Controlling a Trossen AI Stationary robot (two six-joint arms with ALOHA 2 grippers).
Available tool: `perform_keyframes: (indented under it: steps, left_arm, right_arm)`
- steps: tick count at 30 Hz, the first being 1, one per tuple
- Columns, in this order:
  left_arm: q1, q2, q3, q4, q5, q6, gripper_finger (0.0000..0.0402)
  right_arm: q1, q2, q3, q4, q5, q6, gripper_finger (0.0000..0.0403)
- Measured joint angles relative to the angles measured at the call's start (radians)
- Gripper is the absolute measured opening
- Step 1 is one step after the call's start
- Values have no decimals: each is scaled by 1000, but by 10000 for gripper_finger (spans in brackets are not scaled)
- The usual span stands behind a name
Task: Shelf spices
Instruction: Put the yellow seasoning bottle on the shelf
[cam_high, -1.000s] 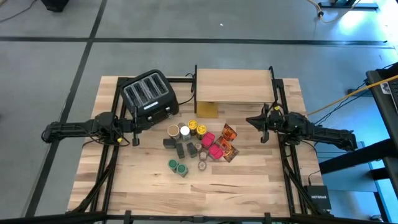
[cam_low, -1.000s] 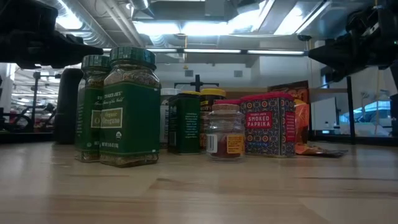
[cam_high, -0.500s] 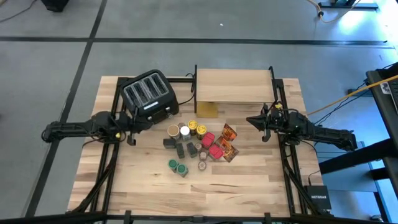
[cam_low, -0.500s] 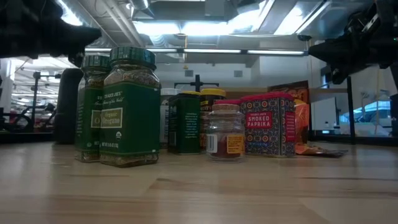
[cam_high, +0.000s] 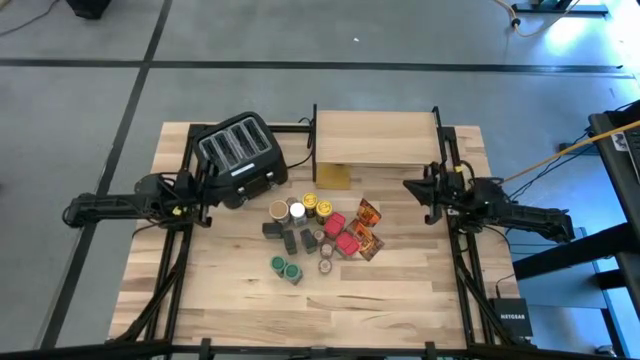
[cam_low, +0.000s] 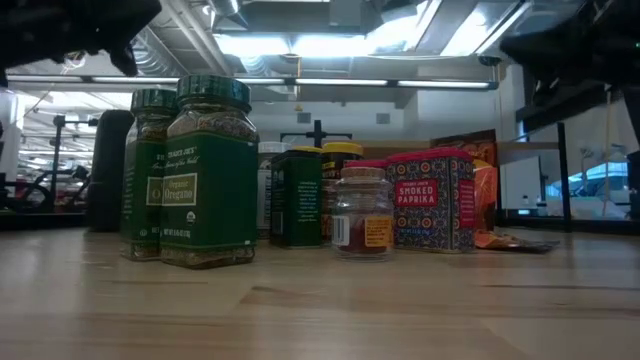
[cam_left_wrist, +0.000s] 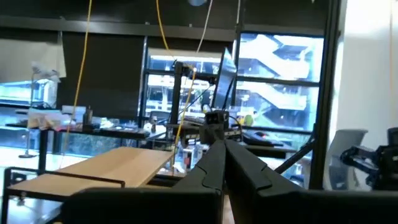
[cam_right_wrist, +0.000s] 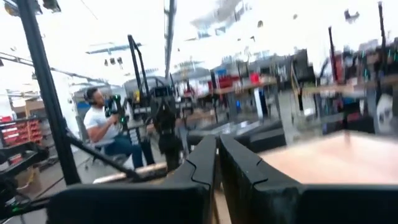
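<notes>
The spices (cam_high: 315, 232), jars, tins and orange-brown foil packets (cam_high: 366, 228), stand clustered on the tabletop's middle. The low view shows two green-lidded jars (cam_low: 208, 170), a dark tin (cam_low: 297, 197), a small glass jar (cam_low: 362, 213) and a red paprika tin (cam_low: 432, 200). The shelf (cam_high: 375, 140), a pale plank on black legs, stands at the far edge with nothing on top. My left gripper (cam_high: 214, 194) hovers shut at the left, beside the toaster. My right gripper (cam_high: 410, 186) hovers shut at the right, near the shelf's right legs. Neither holds anything.
A black four-slot toaster (cam_high: 240, 152) stands at the far left beside the shelf. A tan square (cam_high: 333, 176) lies under the shelf's near edge. Bare tabletop (cam_high: 320, 310) stretches along the near side. A person sits in the room behind, seen in the right wrist view.
My left gripper has risen, rolled about its own line and tipped its fingers upward, staying shut. My right gripper has tipped its fingers upward in place. The spices have not moved.
</notes>
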Motion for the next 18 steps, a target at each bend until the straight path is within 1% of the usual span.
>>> perform_keyframes:
  steps: [2, 4, 6, 9, 12, 15, 18]
  left_arm:
    - [0, 70, 42, -2, 0, 20, 1]
    - [0, 153, 90, -2, 0, 45, 1]
    - [0, 243, 146, -3, 0, 69, 1]
    - [0, 381, 236, -2, 0, 105, 1]
    - [0, 517, 329, -6, 0, 142, 1]
    - [0, 645, 434, -29, 0, 147, 1]
    - [0, 754, 543, -93, 0, 149, 1]
  right_arm:
    - [0, 5, 0, 35, -9, -20, 26]
    - [0, 6, 0, 75, -39, -22, 26]
    - [0, 6, 0, 158, -79, 24, 26]
    - [0, 6, 0, 272, -161, 104, 26]
    - [0, 5, 3, 319, -241, 113, 26]
    - [0, 6, 10, 308, -243, 112, 26]
    - [0, 6, 22, 315, -230, 109, 26]
